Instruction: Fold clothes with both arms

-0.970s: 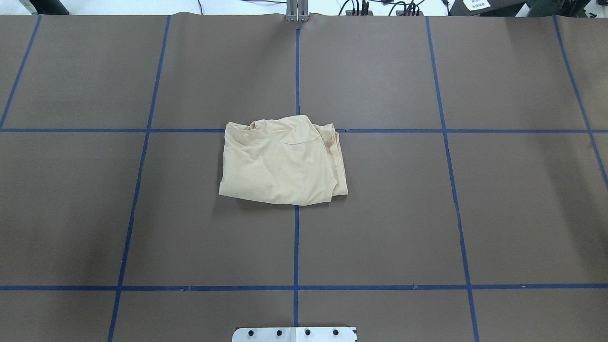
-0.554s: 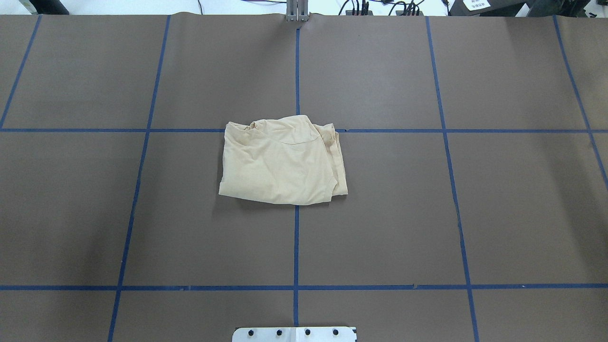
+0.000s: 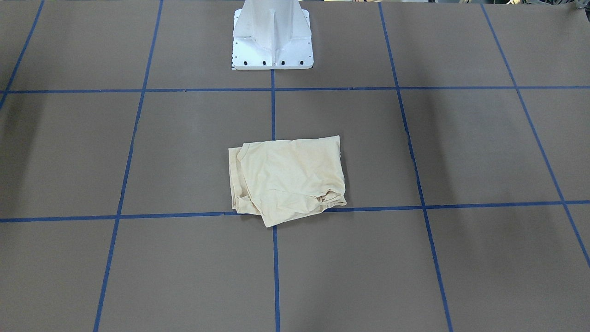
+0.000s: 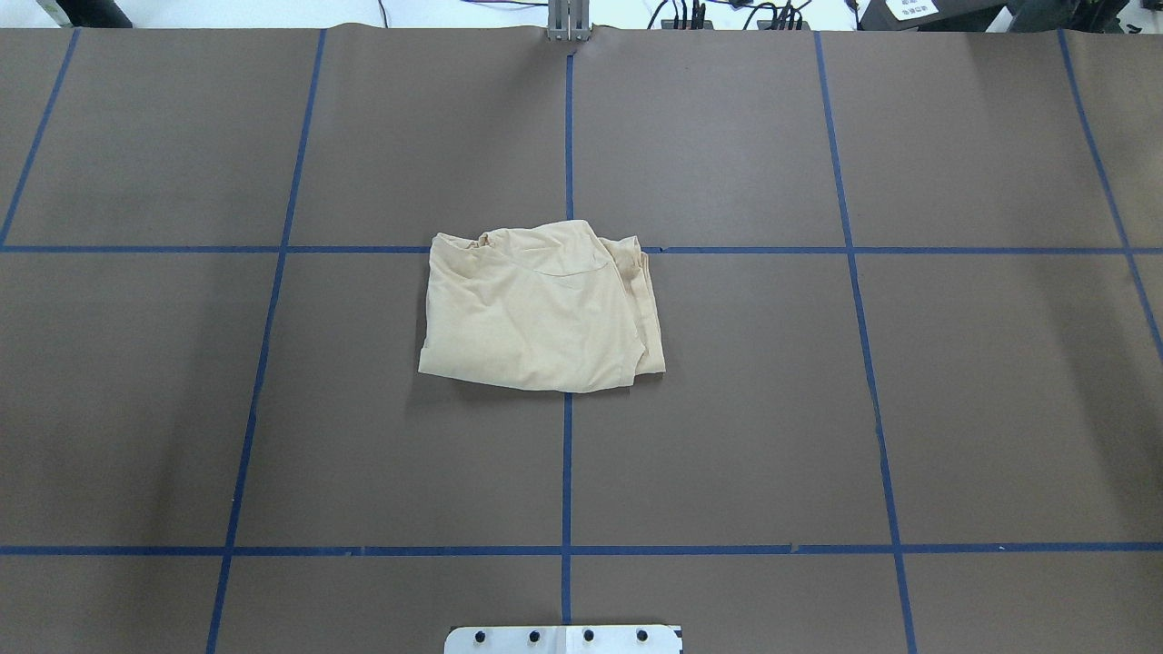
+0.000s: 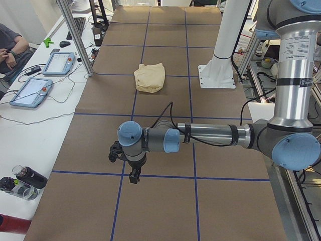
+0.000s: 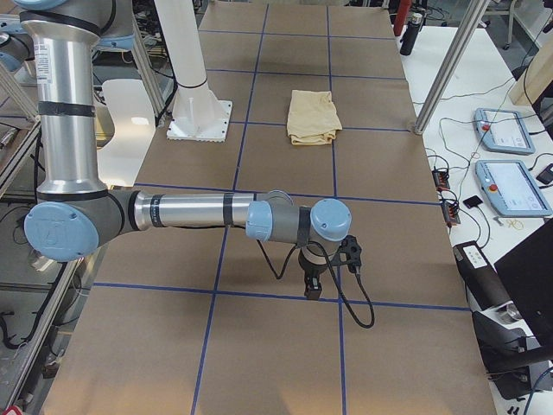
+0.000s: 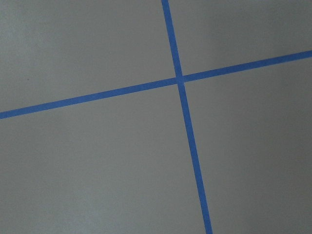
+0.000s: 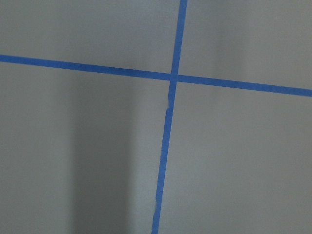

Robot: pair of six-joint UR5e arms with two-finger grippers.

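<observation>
Seen only from the side, the left gripper (image 5: pixel 133 177) and right gripper (image 6: pixel 311 289) are too small to judge their jaws.

Soft matt cloth shirt (image 4: pixel 536 313) on smooth matt paper (image 4: pixel 727 409).

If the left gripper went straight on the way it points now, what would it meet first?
Probably the brown table cover, near a blue tape crossing: the left gripper points down and its wrist view shows nothing else. The folded T-shirt lies far off.
</observation>
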